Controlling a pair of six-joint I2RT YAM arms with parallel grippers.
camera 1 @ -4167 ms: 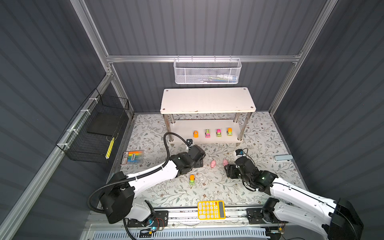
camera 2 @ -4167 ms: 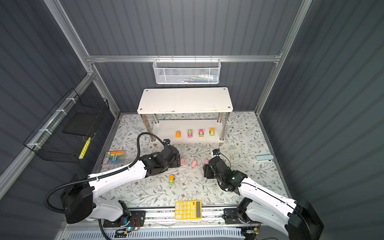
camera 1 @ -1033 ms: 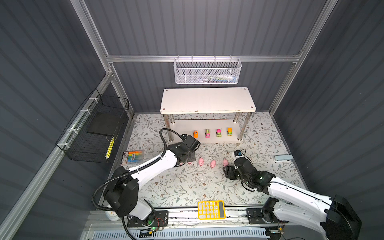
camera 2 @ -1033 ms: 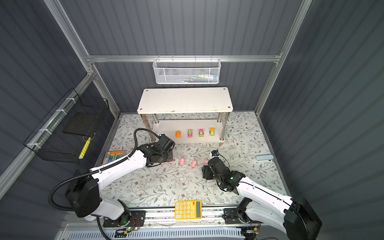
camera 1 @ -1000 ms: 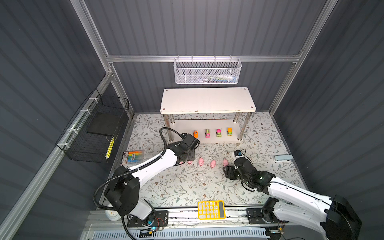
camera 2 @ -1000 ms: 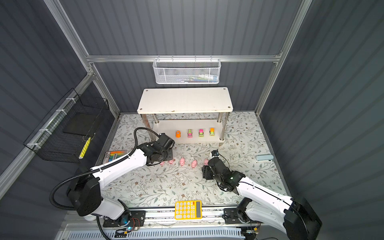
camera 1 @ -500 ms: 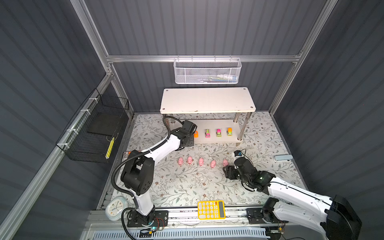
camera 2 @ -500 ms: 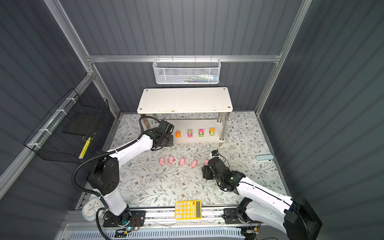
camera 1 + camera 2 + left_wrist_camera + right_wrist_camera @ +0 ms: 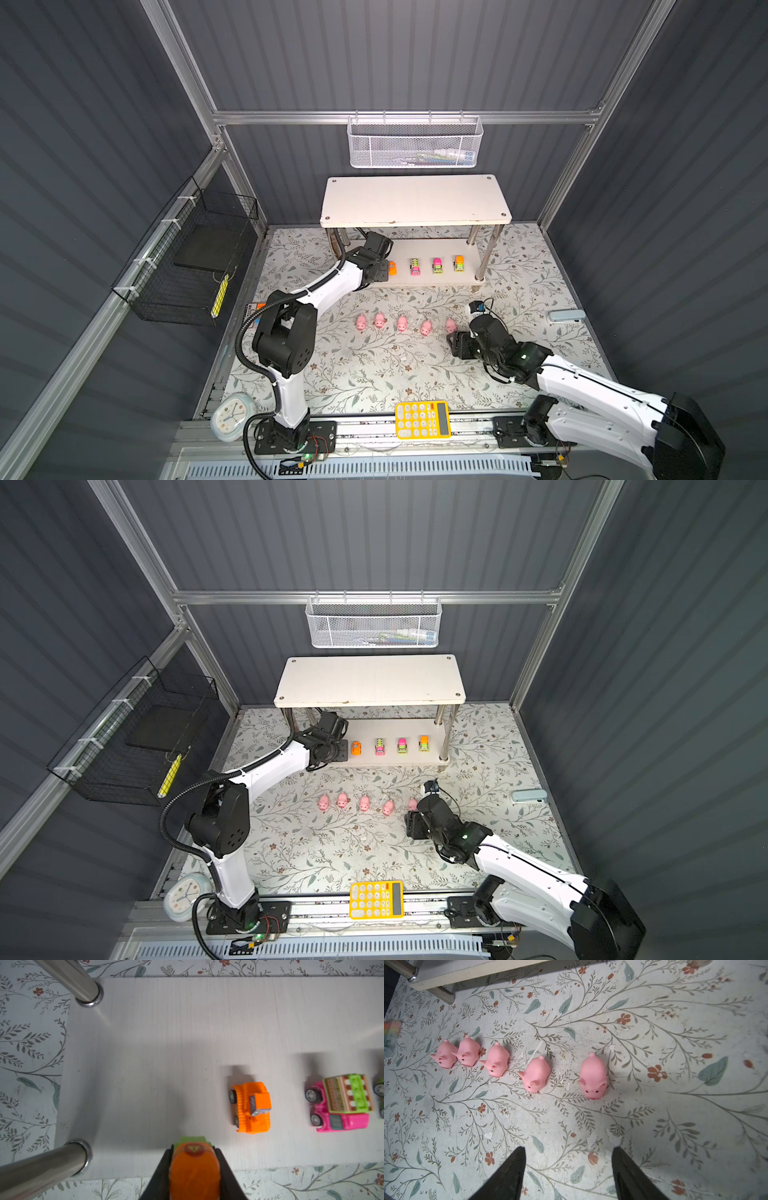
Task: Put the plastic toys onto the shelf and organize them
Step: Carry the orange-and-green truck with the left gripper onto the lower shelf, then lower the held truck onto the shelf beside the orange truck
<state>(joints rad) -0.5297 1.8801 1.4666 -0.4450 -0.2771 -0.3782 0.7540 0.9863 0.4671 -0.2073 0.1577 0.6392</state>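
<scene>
1. Left gripper (image 9: 194, 1153) pinched an orange-green car (image 9: 195, 1172) over the left end of the shelf's (image 9: 155, 1043) lower board, likely to extend the row.
2. Four cars (image 9: 379, 747) lined that board, evenly spaced.
3. Five pigs (image 9: 496, 1059) waited in a row before the shelf.
4. Right gripper (image 9: 568, 1150) hovered near the rightmost pig (image 9: 592, 1076), jaws parted and empty, probably the next pick.

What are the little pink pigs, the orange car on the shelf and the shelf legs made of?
The pigs look like soft matte rubber or vinyl: rounded, no shine. The orange car looks like hard, slightly shiny plastic, with sharp moulded ridges. The shelf legs look like polished metal, mirroring light.
</scene>
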